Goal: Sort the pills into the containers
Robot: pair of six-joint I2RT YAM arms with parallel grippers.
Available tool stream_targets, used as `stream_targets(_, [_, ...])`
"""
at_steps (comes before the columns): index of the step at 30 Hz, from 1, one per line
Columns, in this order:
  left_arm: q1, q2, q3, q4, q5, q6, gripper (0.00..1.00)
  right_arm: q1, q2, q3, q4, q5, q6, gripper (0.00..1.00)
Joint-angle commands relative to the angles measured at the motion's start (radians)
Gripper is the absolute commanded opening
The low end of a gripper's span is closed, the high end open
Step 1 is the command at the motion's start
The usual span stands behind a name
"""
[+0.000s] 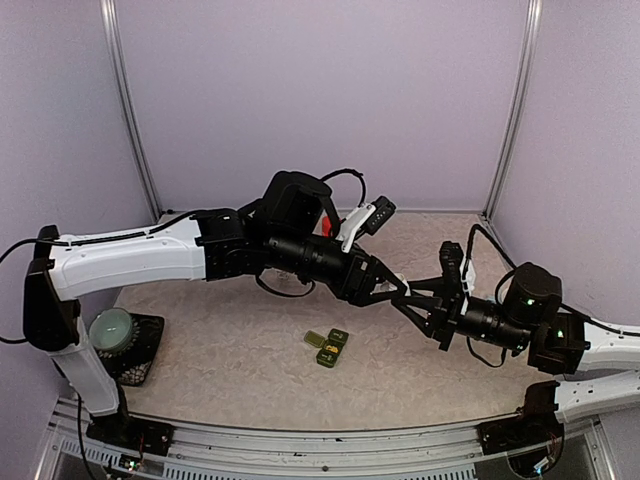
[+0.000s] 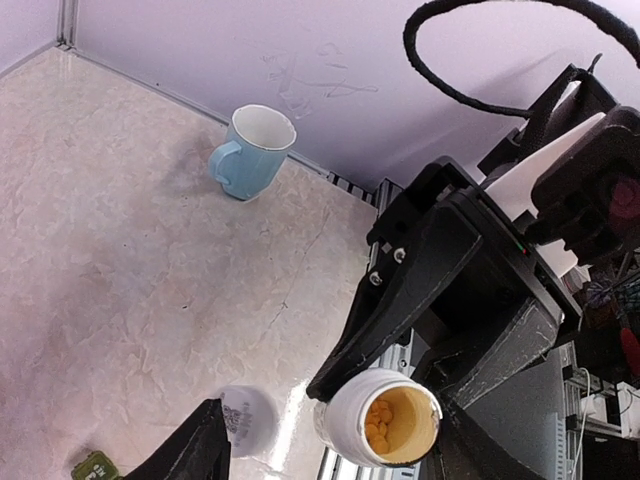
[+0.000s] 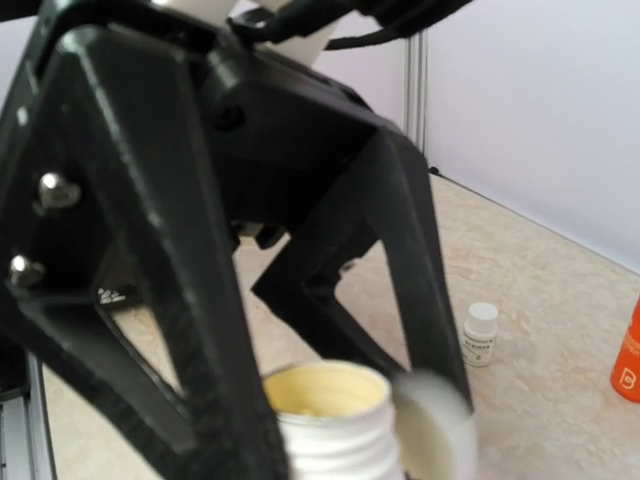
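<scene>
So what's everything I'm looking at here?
containers: one strip of three, dark green, on the table, near the front.
pill bottle: one, white, open, held in the air by the right gripper.
pills: several, orange, inside the pill bottle.
mug: one, pale blue, by the wall.
small bottle: one, white, capped, standing on the table.
orange bottle: one, cut off at the right wrist view's edge.
bottle cap: one, white, printed, in the air by the left gripper.
round thing: one, pale green on black base, table's left.
left gripper: black, open, facing the pill bottle.
right gripper: black, shut on the pill bottle.
</scene>
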Motion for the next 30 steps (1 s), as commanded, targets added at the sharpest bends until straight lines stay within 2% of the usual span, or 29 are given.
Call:
stream_targets(1, [0.025,-0.034,-0.032,-0.024,-0.024,-0.002,0.65,0.005,-0.032,-0.003,0.04,0.0,-0.001,0.25])
stream_targets(7, [0.025,-0.047,-0.052,0.007,-0.004,-0.003,0.64,0.006,-0.034,-0.001,0.031,0.01,-0.007,0.25])
stream_targets(10, [0.039,-0.08,-0.076,0.021,-0.059,-0.014,0.64,0.005,-0.061,0.0,-0.001,0.03,-0.011,0.25])
stream_targets(15, [0.093,-0.185,-0.202,0.077,-0.138,-0.056,0.65,0.004,-0.156,-0.018,-0.077,0.093,0.0,0.25])
stream_targets(21, [0.06,-0.205,-0.326,0.092,-0.194,-0.008,0.79,0.004,-0.277,-0.024,-0.211,0.215,0.038,0.26])
stream_targets(25, [-0.001,-0.119,-0.32,0.087,-0.264,0.052,0.98,0.004,-0.342,-0.022,-0.305,0.313,0.068,0.26])
stream_targets(30, [-0.096,0.045,-0.25,0.118,-0.319,0.12,0.99,0.004,-0.415,-0.006,-0.411,0.459,0.109,0.27])
